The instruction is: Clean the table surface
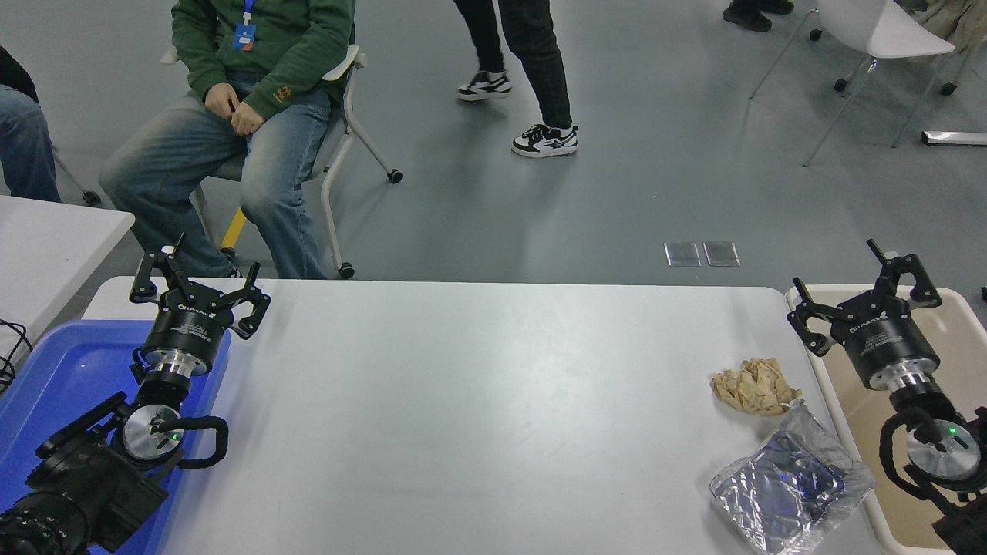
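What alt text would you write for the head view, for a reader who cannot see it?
A white table holds a crumpled brown paper and a silver foil bag near its right edge. The right gripper hangs open over a beige tray; the left gripper, also open, is above a blue tray. People sit and walk behind.

On the table surface (478, 401), crumpled paper (754, 386) lies behind a foil bag (790, 487).

The scene was evenly and brightly lit from overhead. Soft glare was seen on the table surface (493, 401) and the grey floor (540, 15). Shadows were faint, and focus was sharp throughout.
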You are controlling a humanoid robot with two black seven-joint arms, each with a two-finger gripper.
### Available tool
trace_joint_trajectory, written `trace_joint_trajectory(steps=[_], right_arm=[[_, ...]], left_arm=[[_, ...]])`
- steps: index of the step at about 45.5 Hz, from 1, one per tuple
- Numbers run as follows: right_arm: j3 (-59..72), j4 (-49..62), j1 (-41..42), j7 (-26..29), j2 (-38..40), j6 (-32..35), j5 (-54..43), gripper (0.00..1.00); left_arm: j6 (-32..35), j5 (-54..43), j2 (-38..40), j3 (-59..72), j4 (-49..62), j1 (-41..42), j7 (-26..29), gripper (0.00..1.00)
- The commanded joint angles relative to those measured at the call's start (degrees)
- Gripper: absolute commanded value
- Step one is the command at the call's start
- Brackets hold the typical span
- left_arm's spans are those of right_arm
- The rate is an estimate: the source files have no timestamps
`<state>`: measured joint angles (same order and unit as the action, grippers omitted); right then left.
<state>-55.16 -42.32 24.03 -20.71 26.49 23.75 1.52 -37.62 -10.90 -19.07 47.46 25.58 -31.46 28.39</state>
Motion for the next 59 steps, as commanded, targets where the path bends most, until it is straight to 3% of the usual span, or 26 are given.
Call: trace_joint_trajectory(steps=[1, 33, 59], right_arm=[[0.05, -1.53, -0.21, -0.03, 0.14, -0.46, -2.75, 1.0], [0.14, -3.46, -1.17, 0.15, 2.33, -1.51, -4.16, 1.0], [13.23, -24.55, -4.6, 0.76, 28.17, -2.04, -6.09, 1.0]], left_arm=[[0.0, 0.0, 0.0, 0.0, 0.0, 0.0, 0.0, 1.0], [0.0, 0.0, 0.0, 0.0, 0.0, 0.0, 0.0, 1.0], [0.0, 0.0, 0.0, 0.0, 0.0, 0.0, 0.0, 1.0]])
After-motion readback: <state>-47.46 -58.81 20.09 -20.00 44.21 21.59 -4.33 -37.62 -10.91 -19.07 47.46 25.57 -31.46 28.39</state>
